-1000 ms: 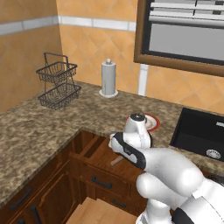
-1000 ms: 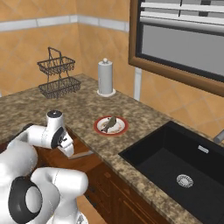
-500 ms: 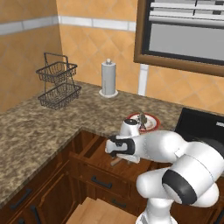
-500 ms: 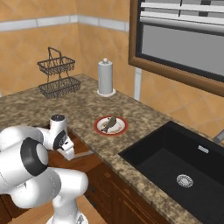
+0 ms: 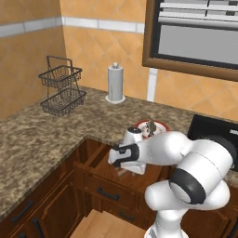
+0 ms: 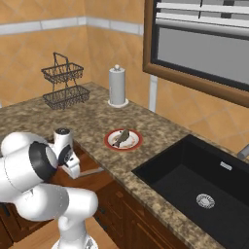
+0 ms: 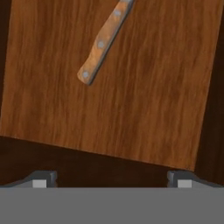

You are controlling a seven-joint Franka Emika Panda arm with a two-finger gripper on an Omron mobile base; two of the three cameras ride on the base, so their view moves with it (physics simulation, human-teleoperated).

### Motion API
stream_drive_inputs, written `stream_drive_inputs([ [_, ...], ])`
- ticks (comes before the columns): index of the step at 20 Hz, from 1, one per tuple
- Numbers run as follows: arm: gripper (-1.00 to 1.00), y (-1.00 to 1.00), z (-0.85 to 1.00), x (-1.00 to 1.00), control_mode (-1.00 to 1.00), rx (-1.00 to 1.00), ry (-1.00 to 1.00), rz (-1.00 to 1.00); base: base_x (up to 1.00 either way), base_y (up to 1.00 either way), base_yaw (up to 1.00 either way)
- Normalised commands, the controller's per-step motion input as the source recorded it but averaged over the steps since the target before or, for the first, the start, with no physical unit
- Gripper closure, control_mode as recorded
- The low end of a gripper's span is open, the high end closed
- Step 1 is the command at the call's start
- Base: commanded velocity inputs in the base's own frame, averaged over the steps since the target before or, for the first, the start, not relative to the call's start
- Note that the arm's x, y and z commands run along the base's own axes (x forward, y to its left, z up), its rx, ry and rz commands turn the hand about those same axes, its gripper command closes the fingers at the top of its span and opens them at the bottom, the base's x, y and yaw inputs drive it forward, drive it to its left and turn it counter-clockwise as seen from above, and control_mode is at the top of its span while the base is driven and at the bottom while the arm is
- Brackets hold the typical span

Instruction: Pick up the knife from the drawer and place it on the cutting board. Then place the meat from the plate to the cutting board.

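Wooden drawer (image 7: 144, 87): open under the claw (image 7: 112, 177), knife (image 7: 101, 43) flat on its floor, ahead and left of the tips.
Claw: spread wide, holding nothing.
Risk: a straight descent misses the offset handle; thin knife may slip.
Meat (image 6: 123, 136): on plate (image 6: 134, 144), right.
Writing: none readable.
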Motion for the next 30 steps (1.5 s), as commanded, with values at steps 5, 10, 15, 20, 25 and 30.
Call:
stream_drive_inputs([
  [5,-1.0,0.0,-0.3,0.0,-1.0,0.1,0.0,0.0,0.0,0.0,0.0],
  [10,-1.0,0.01,-0.27,-0.01,-1.0,0.14,0.03,0.02,0.0,0.0,0.0],
  [15,-1.0,0.14,-0.27,0.0,-1.0,0.05,0.04,0.03,0.0,0.0,0.0],
  [20,-1.0,0.47,-0.1,0.0,-1.0,0.0,0.01,0.0,0.0,0.0,0.0],
  [25,-1.0,0.55,0.0,0.0,-1.0,-0.02,0.0,0.0,0.0,0.0,0.0],
  [30,-1.0,0.58,0.01,-0.1,-1.0,-0.03,0.0,0.0,0.0,0.0,0.0],
])
